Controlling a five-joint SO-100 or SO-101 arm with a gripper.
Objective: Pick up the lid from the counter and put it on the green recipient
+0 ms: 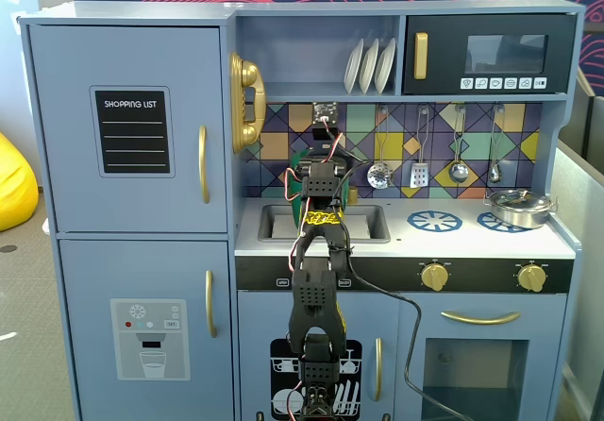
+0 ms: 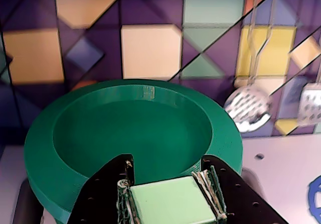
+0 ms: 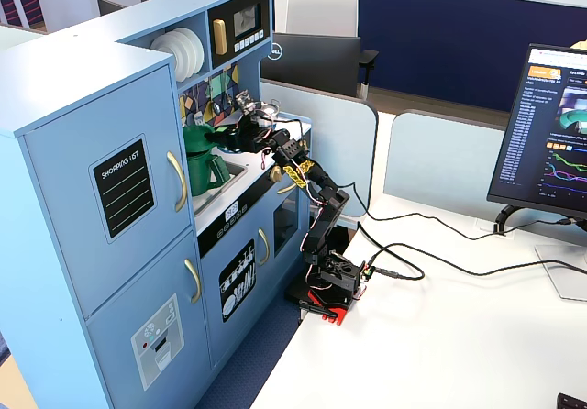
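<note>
In the wrist view my gripper (image 2: 167, 164) is shut on the light green blocky knob (image 2: 169, 202) of the lid (image 2: 135, 126). The lid's dark green dished disc spreads out beyond the fingers. In a fixed view the gripper (image 3: 224, 135) holds the lid (image 3: 196, 138) at the top of the tall green pot (image 3: 210, 172). The pot stands in the sink. I cannot tell whether the lid rests on the rim. In the front fixed view the arm (image 1: 319, 213) hides the lid and the pot.
A silver pot (image 1: 517, 206) stands at the counter's right end by the blue burner rings (image 1: 434, 220). The sink (image 1: 370, 223) lies behind the arm. Utensils (image 1: 420, 171) hang on the tiled backsplash, close behind the lid in the wrist view (image 2: 247, 111).
</note>
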